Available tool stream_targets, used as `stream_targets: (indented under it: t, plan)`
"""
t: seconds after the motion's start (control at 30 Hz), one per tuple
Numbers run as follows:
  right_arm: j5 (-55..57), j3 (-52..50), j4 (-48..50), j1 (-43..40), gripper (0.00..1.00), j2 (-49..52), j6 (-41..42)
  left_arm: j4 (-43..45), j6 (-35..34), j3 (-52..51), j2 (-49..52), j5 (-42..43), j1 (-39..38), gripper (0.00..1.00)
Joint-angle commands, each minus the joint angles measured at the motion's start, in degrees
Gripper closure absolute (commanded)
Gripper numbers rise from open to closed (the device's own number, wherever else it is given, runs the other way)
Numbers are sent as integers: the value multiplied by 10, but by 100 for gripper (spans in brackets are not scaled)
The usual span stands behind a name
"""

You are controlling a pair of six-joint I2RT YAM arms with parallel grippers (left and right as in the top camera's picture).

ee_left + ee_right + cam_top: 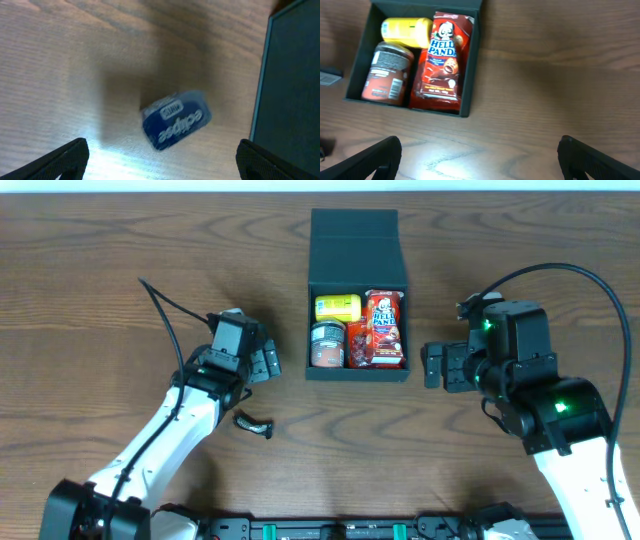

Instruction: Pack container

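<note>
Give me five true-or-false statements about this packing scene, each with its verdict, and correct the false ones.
1. The container has its lid open. True.
2. The Hello Panda pack lies outside the container. False: it lies inside, along the right side.
3. The left gripper is shut on the Eclipse mint tin. False: the gripper is open, and the tin lies loose on the table below it.
4. The right gripper is open and holds nothing. True.
5. A yellow item lies in the container next to a brown jar. True.
</note>
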Motion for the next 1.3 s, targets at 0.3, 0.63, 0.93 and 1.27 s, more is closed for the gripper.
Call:
stream_targets:
  t: [0.3,0.63,0.93,1.27]
  plan:
    - [33,-2,1,5,1,-2,-6,56,-87,-2,88,-63,-22,5]
    - [36,-2,6,5,1,-2,-7,104,-89,-2,130,-97,-24,5]
    - [45,-2,6,5,1,-2,-6,112,-88,-2,143,-97,-24,24]
    - [46,-4,7,5,1,-2,-6,114,-88,-2,143,-97,-24,36]
